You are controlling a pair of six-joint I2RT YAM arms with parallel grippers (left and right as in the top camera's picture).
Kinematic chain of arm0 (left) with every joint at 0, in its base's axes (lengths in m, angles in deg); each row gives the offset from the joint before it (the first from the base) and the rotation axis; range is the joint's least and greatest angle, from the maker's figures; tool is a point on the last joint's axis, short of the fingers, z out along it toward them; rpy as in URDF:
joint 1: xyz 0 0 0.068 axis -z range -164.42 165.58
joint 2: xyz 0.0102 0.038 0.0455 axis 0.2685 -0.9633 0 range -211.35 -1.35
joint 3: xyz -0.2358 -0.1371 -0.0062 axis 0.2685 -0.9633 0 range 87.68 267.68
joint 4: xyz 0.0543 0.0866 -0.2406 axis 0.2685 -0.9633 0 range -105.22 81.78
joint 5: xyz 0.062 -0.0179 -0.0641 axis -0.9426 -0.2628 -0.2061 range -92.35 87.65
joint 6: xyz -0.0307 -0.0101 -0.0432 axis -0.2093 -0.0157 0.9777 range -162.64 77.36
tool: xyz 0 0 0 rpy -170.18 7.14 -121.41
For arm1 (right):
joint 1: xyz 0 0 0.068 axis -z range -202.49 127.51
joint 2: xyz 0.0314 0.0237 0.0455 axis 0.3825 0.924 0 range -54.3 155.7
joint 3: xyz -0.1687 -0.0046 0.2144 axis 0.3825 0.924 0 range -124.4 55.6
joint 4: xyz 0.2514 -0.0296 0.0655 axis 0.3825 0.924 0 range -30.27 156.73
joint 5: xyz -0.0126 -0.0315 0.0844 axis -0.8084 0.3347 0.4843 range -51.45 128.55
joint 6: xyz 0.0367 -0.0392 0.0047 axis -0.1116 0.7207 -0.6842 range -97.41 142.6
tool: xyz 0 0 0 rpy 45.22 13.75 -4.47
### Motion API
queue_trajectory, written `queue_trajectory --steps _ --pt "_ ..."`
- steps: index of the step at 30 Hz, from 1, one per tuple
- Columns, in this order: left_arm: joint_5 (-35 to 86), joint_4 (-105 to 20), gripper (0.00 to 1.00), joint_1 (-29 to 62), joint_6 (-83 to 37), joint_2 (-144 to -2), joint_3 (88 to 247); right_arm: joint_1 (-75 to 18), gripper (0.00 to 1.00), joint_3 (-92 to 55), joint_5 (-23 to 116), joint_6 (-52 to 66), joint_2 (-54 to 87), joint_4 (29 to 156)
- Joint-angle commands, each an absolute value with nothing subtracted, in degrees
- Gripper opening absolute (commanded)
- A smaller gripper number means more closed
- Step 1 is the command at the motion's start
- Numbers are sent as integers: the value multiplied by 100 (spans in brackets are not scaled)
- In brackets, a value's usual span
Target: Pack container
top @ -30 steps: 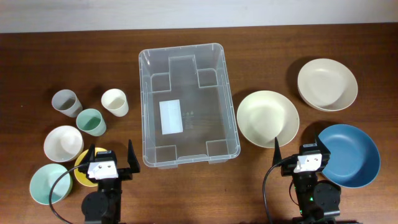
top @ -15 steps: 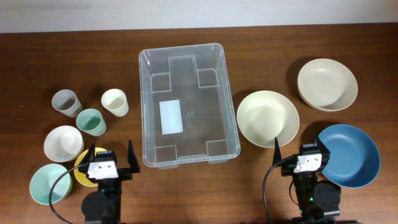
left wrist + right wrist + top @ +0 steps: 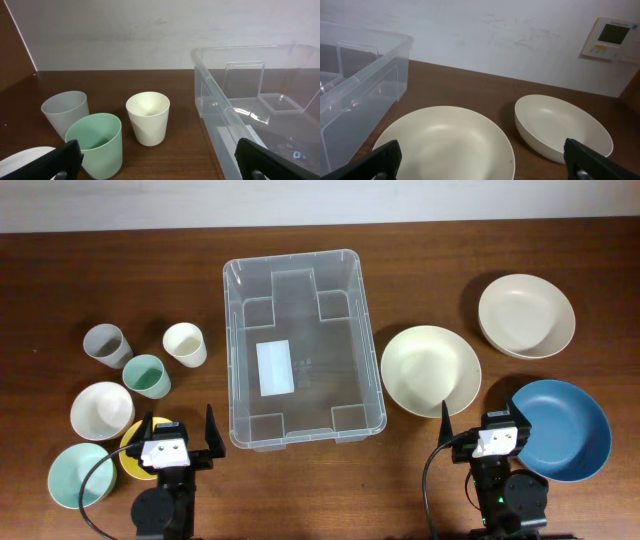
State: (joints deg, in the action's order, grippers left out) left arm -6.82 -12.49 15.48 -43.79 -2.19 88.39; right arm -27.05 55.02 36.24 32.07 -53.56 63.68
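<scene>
Overhead: nothing's moved in the last second. The container (image 3: 300, 345) sits empty mid table (image 3: 60, 270), so packing hasn't started.

Left wrist: left claw (image 3: 157, 160) wide open, holding nothing, cream cup (image 3: 147, 117) ahead.

Right wrist: right claw (image 3: 482, 160) likewise, facing a cream plate (image 3: 445, 145).

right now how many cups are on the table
3, all left of the container: the grey cup farthest left, the green cup nearest the arms, the cream cup closest to the container. None appears hidden.
</scene>
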Motion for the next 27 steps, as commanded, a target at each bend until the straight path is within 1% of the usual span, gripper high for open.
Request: queue_trajectory --steps 1,9,16,18,22,25,27 --pt "-621 -1271 100 1519 -4466 -197 8825 -2694 99 5528 3554 3222 -5383 6409" --pt "-619 -1275 100 1513 -4466 -197 8825 -2694 99 5528 3642 3172 -5352 6431" --pt "-619 -1345 100 1513 -4281 -197 8926 -2692 99 5511 3657 2313 -5258 6304" --pt "-619 -1457 100 1513 -4178 -208 9068 -2694 99 5443 3642 2291 -5256 6317" --pt "-619 -1881 100 1513 -4178 -418 9715 -2692 99 5041 3639 2289 -5127 6431" --pt "-621 -2475 100 1513 -4180 -1172 10749 -2692 99 4306 3639 2009 -4465 6717" --pt "-671 -2790 100 1513 -4180 -1819 11409 -2692 99 3727 3642 2009 -3772 6914"
